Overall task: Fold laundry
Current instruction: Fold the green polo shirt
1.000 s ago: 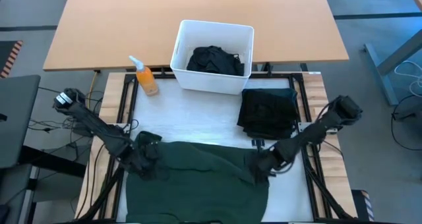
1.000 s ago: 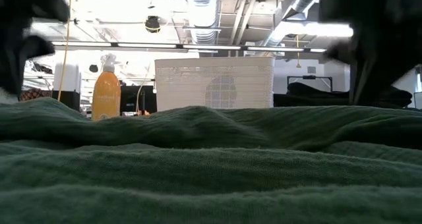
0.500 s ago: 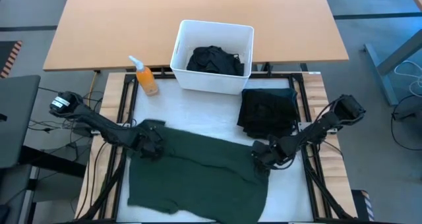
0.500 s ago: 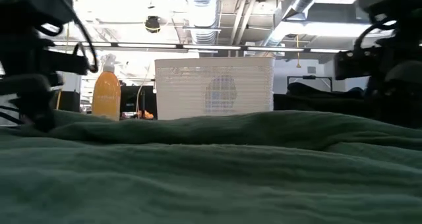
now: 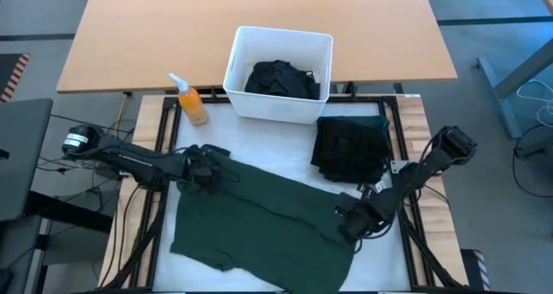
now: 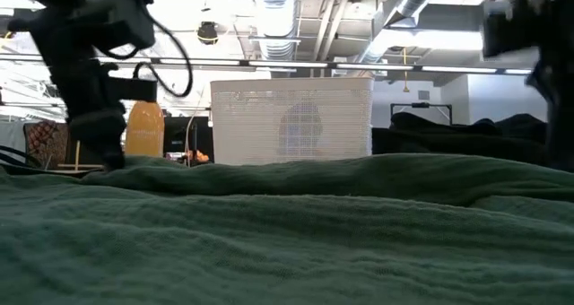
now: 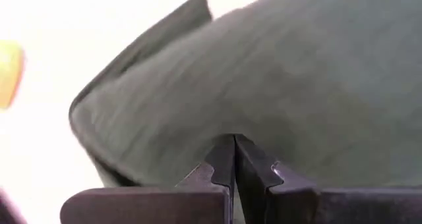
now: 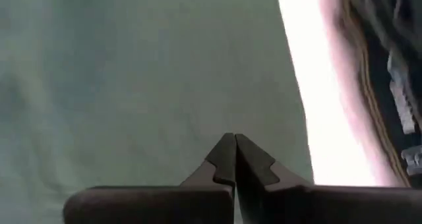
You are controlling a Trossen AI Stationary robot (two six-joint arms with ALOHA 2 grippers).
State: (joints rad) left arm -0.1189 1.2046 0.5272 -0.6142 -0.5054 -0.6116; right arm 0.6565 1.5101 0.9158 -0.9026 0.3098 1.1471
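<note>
Clearly early: both clenched end effectors, left (image 5: pixel 210 167) and right (image 5: pixel 349 224), grasp the unfolded dark green cloth shirt (image 5: pixel 259 220); black folded garment (image 5: pixel 351 145) done.

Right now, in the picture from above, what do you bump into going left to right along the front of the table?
Left gripper pinching the dark green garment → the garment itself → right gripper pinching its other edge.
</note>
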